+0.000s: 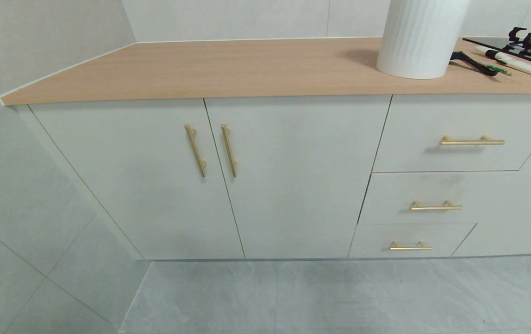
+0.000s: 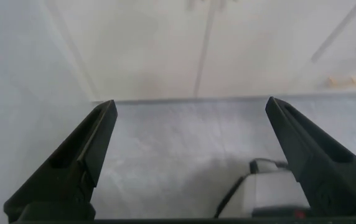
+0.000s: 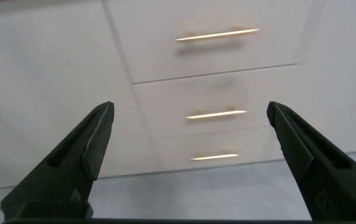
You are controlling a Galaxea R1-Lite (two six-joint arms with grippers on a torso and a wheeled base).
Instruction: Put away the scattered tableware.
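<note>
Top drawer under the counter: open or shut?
Shut. The top drawer lies flush with the middle drawer below and the cabinet door beside it; only thin seams, no interior showing.

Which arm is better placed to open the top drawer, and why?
Probably the right: the right pincer, open, faces the drawer stack, with the top drawer handle ahead. The left pincer, also open, faces the cupboard doors and floor.
</note>
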